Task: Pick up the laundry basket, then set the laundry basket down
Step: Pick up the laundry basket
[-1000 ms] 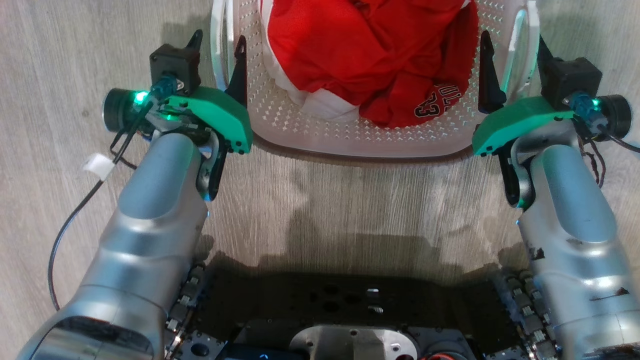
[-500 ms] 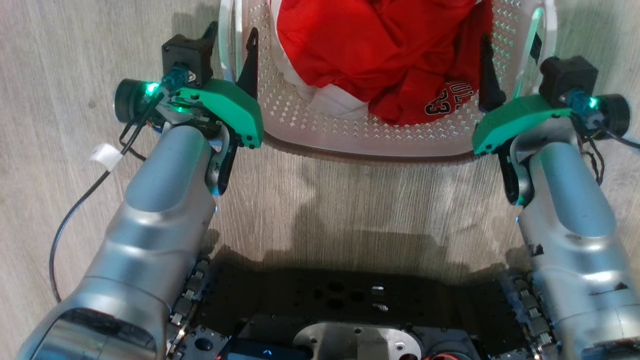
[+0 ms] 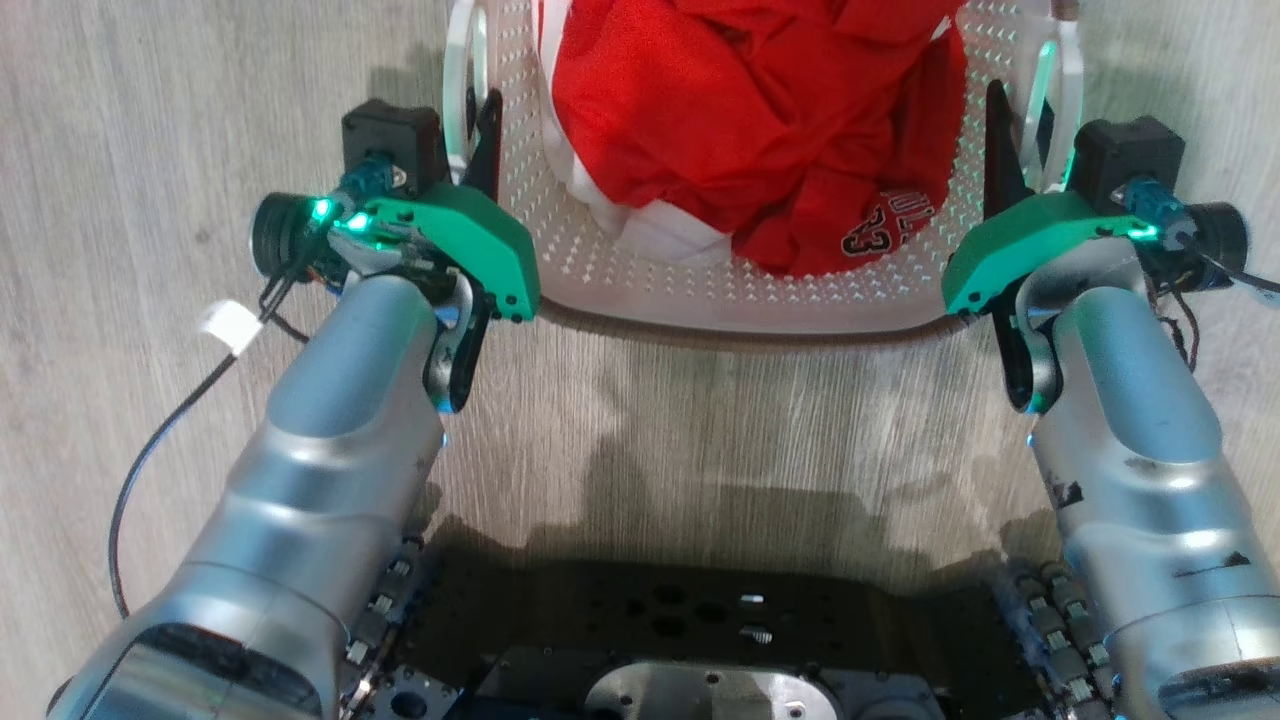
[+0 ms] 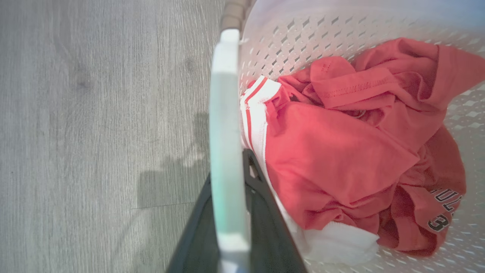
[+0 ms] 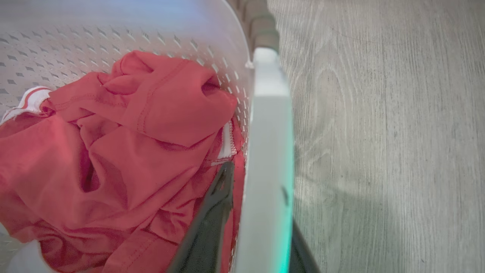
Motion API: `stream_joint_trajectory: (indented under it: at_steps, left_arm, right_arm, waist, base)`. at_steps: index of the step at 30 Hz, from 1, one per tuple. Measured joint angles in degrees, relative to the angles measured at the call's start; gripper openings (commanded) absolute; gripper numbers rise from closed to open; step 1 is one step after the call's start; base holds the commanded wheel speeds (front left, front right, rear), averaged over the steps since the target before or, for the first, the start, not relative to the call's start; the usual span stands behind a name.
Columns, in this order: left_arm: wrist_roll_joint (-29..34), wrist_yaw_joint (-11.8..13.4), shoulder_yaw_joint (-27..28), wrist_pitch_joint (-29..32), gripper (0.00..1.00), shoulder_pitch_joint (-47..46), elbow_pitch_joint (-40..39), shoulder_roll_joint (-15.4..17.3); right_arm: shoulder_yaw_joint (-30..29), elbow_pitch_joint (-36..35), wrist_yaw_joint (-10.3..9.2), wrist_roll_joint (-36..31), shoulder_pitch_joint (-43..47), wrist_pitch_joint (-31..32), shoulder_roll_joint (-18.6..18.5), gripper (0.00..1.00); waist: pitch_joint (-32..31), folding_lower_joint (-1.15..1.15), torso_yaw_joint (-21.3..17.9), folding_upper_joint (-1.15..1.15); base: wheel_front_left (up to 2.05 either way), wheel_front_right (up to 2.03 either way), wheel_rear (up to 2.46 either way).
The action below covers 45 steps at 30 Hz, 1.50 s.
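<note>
1. Head view: the laundry basket (image 3: pixel 700 290) is at top centre, straight ahead of the robot's dark base (image 3: pixel 680 610), over a grey wood-look floor (image 3: pixel 150 120). It's piled with red clothes (image 3: pixel 720 130). The left gripper (image 3: pixel 465 115) straddles the left handle (image 3: pixel 452 70), one dark finger inside the perforated wall and the other outside. The right gripper (image 3: pixel 1025 115) mirrors it on the right handle (image 3: pixel 1072 90). I cannot tell whether the basket's bottom touches the floor.

2. Left wrist view: in close now. The left handle (image 4: pixel 225 125) runs up as a pale bar between the two dark fingers (image 4: pixel 265 220), which are set narrow and clamped against either side of it. The brown rim (image 4: pixel 232 11) peeks in at the top. The red clothes (image 4: pixel 341 151), edged in white with red stripes, lie in the basket just beside the inner finger.

3. Right wrist view: same story on this side. The right handle (image 5: pixel 269 144) is pinched between narrow fingers (image 5: pixel 212 216), the inner one down among the red clothes (image 5: pixel 132 159). The floor (image 5: pixel 398 132) lies beyond the handle.
</note>
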Motion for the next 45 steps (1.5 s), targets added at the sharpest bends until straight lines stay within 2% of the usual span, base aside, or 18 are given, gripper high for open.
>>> stream_joint_trajectory:
  at_steps: [13, 20, 32, 45]
  left_arm:
    - [-2.93, 0.48, -1.00, 0.02, 0.00, 5.49, 2.25, -0.05]
    - [-3.79, 0.44, -1.51, 0.09, 0.00, 10.14, 3.98, -0.20]
    - [-7.62, -0.78, -4.16, 0.24, 0.00, 18.17, 10.45, -0.42]
    - [-13.32, -2.18, -8.98, 0.25, 0.00, 23.90, 16.37, -0.48]
  right_arm:
    - [2.72, 10.01, 0.01, 3.30, -0.57, -0.01, 0.49, 0.00]
    - [6.64, 16.52, 0.01, 6.71, -0.31, 0.00, 0.68, 0.00]
    - [17.74, 26.13, 0.01, 17.29, 4.68, 0.02, 1.44, 0.00]
    - [28.40, 28.25, 0.01, 29.80, 10.78, 3.26, 1.52, 0.00]
  waist:
    - [-8.11, 0.00, -1.49, 0.00]
    - [-13.83, 0.00, -2.26, 0.00]
    - [-25.71, 0.00, -3.65, 0.00]
    - [-37.85, -0.01, -5.06, 0.00]
  base:
    - [0.00, 0.00, 0.00]
    - [0.00, 0.00, 0.00]
    - [0.00, 0.00, 0.00]
    - [0.00, 0.00, 0.00]
